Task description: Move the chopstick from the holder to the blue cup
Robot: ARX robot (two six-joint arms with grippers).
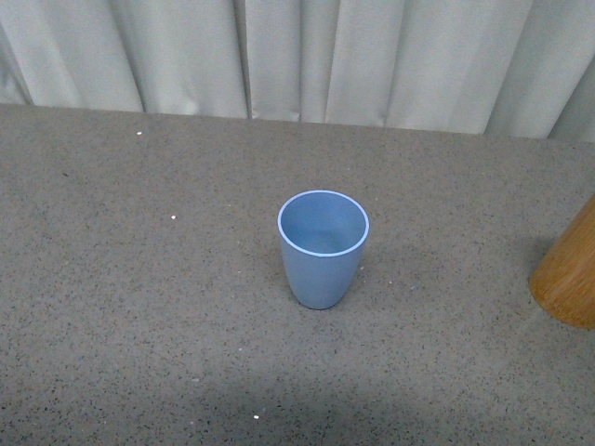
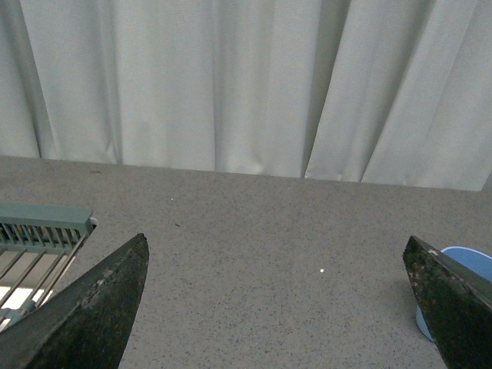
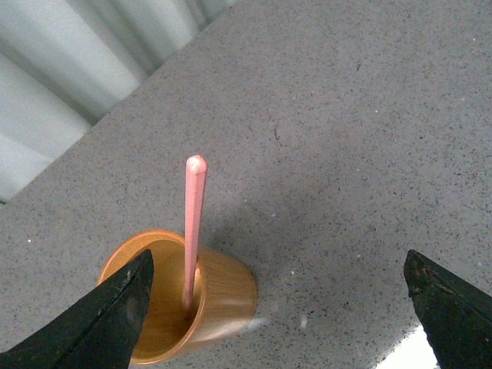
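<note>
The light blue cup (image 1: 323,246) stands upright and empty in the middle of the grey table; its edge shows in the left wrist view (image 2: 469,265) behind one finger. The tan-orange holder (image 1: 569,274) is at the table's right edge, cut off by the frame. In the right wrist view the holder (image 3: 204,296) holds one salmon-red chopstick (image 3: 192,223) standing up out of it. My right gripper (image 3: 277,307) is open above the table, one finger over the holder's rim. My left gripper (image 2: 277,307) is open and empty over bare table. Neither gripper shows in the front view.
White curtains (image 1: 297,56) hang behind the table's far edge. A pale green slatted rack (image 2: 38,231) sits at the side in the left wrist view. Small white specks (image 1: 175,218) lie on the grey tabletop (image 1: 139,297).
</note>
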